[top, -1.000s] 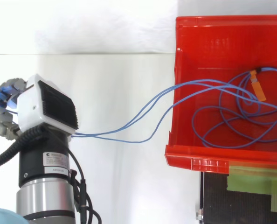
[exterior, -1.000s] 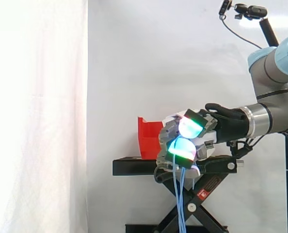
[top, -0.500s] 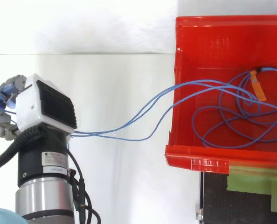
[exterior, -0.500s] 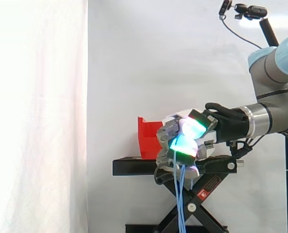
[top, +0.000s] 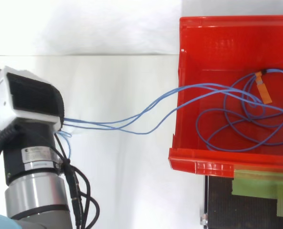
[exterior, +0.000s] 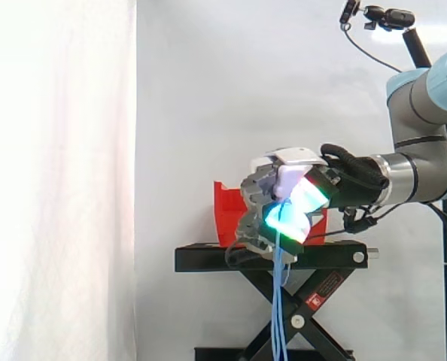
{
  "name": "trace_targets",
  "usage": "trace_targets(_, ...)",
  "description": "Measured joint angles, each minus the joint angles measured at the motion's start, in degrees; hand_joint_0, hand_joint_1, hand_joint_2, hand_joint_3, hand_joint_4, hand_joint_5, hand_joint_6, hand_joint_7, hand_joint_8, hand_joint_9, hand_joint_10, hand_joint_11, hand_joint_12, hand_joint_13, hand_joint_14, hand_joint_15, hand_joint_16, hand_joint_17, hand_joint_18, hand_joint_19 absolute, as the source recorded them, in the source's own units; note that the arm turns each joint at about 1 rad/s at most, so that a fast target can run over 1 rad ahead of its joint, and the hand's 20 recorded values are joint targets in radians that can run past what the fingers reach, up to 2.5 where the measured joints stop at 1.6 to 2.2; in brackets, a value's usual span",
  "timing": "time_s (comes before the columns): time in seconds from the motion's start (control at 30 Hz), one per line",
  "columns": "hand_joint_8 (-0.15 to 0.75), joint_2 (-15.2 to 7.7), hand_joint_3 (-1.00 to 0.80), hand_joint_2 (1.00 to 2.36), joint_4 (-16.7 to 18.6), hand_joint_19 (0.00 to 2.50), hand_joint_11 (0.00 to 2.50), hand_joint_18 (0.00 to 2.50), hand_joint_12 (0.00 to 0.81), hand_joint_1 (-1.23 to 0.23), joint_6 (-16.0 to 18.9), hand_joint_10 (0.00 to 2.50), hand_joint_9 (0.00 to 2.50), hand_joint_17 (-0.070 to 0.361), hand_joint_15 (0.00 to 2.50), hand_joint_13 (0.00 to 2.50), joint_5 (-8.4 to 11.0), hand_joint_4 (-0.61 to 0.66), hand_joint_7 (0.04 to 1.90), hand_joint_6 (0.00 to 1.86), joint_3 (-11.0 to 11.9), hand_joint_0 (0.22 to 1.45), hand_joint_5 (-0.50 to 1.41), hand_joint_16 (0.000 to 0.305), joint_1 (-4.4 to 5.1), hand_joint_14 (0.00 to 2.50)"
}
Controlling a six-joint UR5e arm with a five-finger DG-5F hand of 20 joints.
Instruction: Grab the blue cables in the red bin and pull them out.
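Thin blue cables (top: 232,114) lie looped in the red bin (top: 198,33) at the right of the top view. Some strands (top: 132,124) run out over the bin's left wall, across open space, to my hand (top: 27,100) at the far left. In the side view the hand (exterior: 284,203) sits in front of the bin (exterior: 225,214), its fingers curled round the strands, pads glowing green and cyan. Below the hand the cables (exterior: 278,316) hang straight down. An orange tag (top: 264,90) sits on one cable inside the bin.
The bin rests on a black scissor stand (exterior: 284,257) before a white curtain (exterior: 58,180). A green strip (top: 260,183) lies on the stand's top below the bin in the top view. A camera on a pole (exterior: 389,19) stands at the upper right.
The hand has risen and shifted left, away from the bin, and rotated a little. The strands between hand and bin now run straighter and higher.
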Motion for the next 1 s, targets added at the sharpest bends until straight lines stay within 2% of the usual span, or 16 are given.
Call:
trace_targets(0.17, 0.275, 0.0, -1.0, 1.0, 1.0, 1.23, 1.23, 0.96, 0.307, -0.94, -7.2, 0.01, 0.82, 0.102, 1.05, 0.9, -1.05, 0.13, 0.33, 1.29, 0.4, 0.94, 0.42, 0.045, 0.01, 1.96)
trace_targets(0.47, 0.273, 0.1, -1.0, 1.0, 3.8, 1.23, 1.22, 0.96, 0.313, -0.94, -16.6, 0.01, 0.82, 0.102, 1.05, 0.9, -1.66, 0.13, 0.32, 1.28, 0.5, 0.94, 0.42, 0.045, 0.0, 1.97)
trace_targets(0.67, 0.271, 0.1, -1.0, 1.0, 4.4, 1.24, 1.22, 0.96, 0.313, -0.94, -18.1, 0.01, 0.82, 0.102, 1.05, 0.9, -1.76, 0.13, 0.32, 1.29, 0.5, 0.94, 0.42, 0.045, -0.01, 1.97)
trace_targets(1.0, 0.273, 0.9, -1.0, 1.0, 5.2, 1.23, 1.21, 0.96, 0.31, -0.94, -17.5, 0.01, 0.82, 0.103, 1.04, 0.9, -1.77, 0.13, 0.33, 1.28, 0.7, 0.94, 0.42, 0.046, 0.0, 1.97)
